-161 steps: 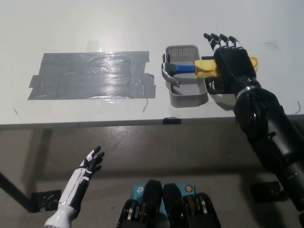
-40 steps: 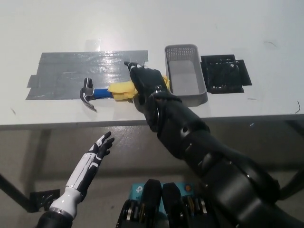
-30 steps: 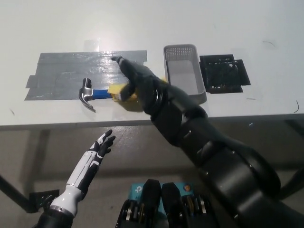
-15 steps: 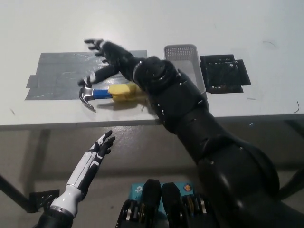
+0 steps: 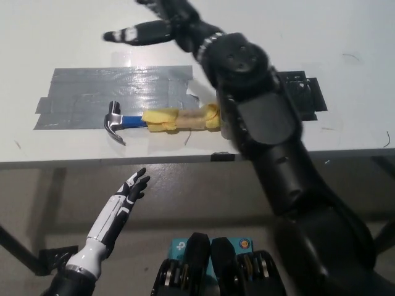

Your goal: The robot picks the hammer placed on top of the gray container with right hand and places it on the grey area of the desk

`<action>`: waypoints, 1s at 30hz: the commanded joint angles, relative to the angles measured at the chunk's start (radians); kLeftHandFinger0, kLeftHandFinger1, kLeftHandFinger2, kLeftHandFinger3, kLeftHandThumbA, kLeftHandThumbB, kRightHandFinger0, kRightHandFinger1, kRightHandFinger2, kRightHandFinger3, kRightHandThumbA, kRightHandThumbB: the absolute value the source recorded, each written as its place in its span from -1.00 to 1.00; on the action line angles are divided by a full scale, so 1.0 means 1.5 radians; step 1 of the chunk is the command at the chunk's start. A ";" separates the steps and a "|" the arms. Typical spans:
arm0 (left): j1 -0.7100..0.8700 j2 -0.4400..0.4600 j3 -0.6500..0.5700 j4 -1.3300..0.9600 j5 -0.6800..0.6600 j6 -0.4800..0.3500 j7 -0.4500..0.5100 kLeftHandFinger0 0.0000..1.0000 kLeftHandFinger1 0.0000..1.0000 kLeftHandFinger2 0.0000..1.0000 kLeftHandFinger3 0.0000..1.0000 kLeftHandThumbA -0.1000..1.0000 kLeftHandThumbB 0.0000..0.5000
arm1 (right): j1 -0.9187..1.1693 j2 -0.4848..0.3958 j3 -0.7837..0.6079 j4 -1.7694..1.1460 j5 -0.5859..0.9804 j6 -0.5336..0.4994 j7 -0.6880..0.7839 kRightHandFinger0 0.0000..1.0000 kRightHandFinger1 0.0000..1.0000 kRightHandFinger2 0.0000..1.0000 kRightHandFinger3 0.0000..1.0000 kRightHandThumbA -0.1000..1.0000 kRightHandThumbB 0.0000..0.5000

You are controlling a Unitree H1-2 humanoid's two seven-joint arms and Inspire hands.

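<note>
The black right robot hand (image 5: pixel 162 21) hangs spread and empty above the tabletop (image 5: pixel 74 37); the hammer (image 5: pixel 162 119) lies on the grey area (image 5: pixel 92 98). Placing looks done; next, withdraw clear. The white left robot hand (image 5: pixel 129 191) rests low, fingers apart

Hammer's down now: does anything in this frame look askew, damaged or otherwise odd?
Only small things. The hammer lies half on the grey tape patch: its head is on the tape, while its yellow-wrapped handle runs off onto the white desk. The patch's edges are ragged. The right hand is raised, open.
</note>
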 commanded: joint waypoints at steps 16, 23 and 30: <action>-0.119 -0.005 0.017 0.035 -0.017 -0.022 -0.001 1.00 1.00 1.00 1.00 1.00 -0.25 | 0.432 -0.232 -0.042 -1.017 0.196 0.063 0.047 1.00 1.00 1.00 1.00 1.00 0.74; -0.081 -0.007 0.014 0.034 -0.024 -0.035 -0.006 1.00 1.00 1.00 1.00 1.00 -0.32 | 0.582 -0.194 -0.017 -0.967 0.200 -0.038 0.027 1.00 1.00 1.00 1.00 1.00 0.42; -0.009 -0.006 0.008 0.015 -0.020 -0.046 -0.006 1.00 1.00 1.00 1.00 1.00 -0.36 | 0.700 -0.149 0.009 -0.743 0.090 -0.189 -0.011 1.00 1.00 1.00 1.00 1.00 -0.10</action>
